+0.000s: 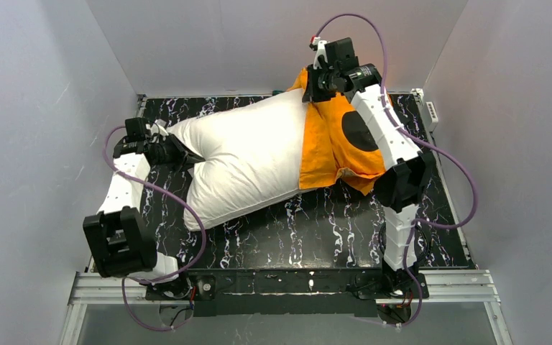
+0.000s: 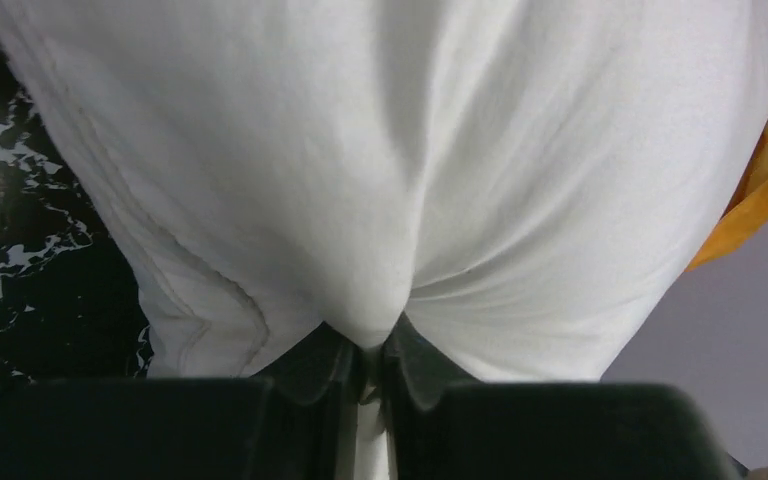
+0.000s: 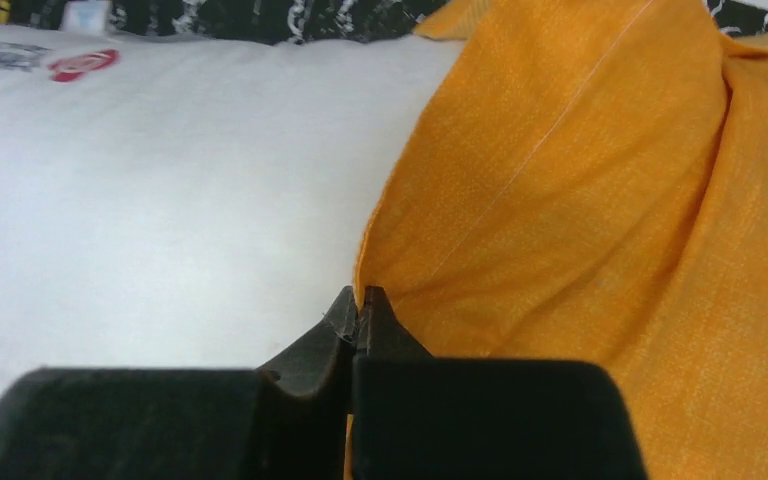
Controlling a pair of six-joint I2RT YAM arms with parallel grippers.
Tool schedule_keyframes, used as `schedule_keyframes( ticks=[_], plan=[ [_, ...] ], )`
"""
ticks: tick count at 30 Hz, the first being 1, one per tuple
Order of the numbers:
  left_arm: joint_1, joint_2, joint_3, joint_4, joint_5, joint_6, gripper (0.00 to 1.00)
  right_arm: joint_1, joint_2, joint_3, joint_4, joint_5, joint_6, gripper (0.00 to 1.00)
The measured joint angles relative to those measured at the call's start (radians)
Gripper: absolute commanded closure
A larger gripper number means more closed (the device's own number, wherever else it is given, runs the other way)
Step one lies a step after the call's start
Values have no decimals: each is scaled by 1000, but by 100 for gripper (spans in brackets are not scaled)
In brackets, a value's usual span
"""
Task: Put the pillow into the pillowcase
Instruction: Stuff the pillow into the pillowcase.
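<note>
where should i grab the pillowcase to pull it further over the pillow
Probably its open hem, the thin loose edge of the pillowcase lying across the pillow; come from the far side, where the hem corner sticks out past the pillow.

Light falls evenly and diffusely from above in the top view; the pale walls [image 1: 36, 129] are bright, and the pillow [image 1: 248, 162] is close to washed out, its folds barely shaded; it casts only a thin, soft shadow along its near side on the black tabletop [image 1: 316, 230]; in the left wrist view the left gripper [image 2: 368, 362] is a dark, blurred mass at the bottom edge, with grey shading marking the creases above it; in the right wrist view the pillowcase [image 3: 580, 220] weave is sharp, and the right gripper [image 3: 358, 312] is underexposed and soft-edged.
</note>
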Motion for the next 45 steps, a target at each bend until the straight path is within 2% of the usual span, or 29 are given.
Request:
schedule_keyframes(
  ticks=[6,10,17,21,23,25,28,31,33,34,35,41,45],
  plan=[
    [-33,99,20,63,102,-44,100,-2,-196,-159,141,-176,70,99],
    [-131,126,76,126,92,-96,100,29,-266,-270,227,-292,116,99],
    [-311,166,126,284,20,-249,100,145,-217,-635,680,-515,515,99],
    [-319,163,126,281,-28,-267,100,144,-191,-628,633,-528,530,99],
    [-322,143,126,257,-58,-244,93,132,-191,-565,531,-508,474,98],
    [-323,108,126,216,-97,-205,76,118,-191,-496,417,-469,406,83],
    [-320,33,126,133,-163,-137,57,93,-191,-374,223,-369,288,57],
    [-287,-56,108,77,-211,-85,38,80,-205,-309,124,-262,197,26],
    [-248,-120,89,46,-238,-58,19,73,-227,-296,80,-185,144,14],
    [-225,-148,79,34,-255,-43,5,69,-238,-294,61,-148,121,12],
    [-200,-173,70,25,-270,-31,2,66,-248,-293,48,-115,100,10],
    [-105,-228,49,8,-332,19,2,11,-241,-245,11,4,42,2],
    [-89,-205,49,8,-322,37,2,-19,-134,-85,8,22,39,2]
  ],
)
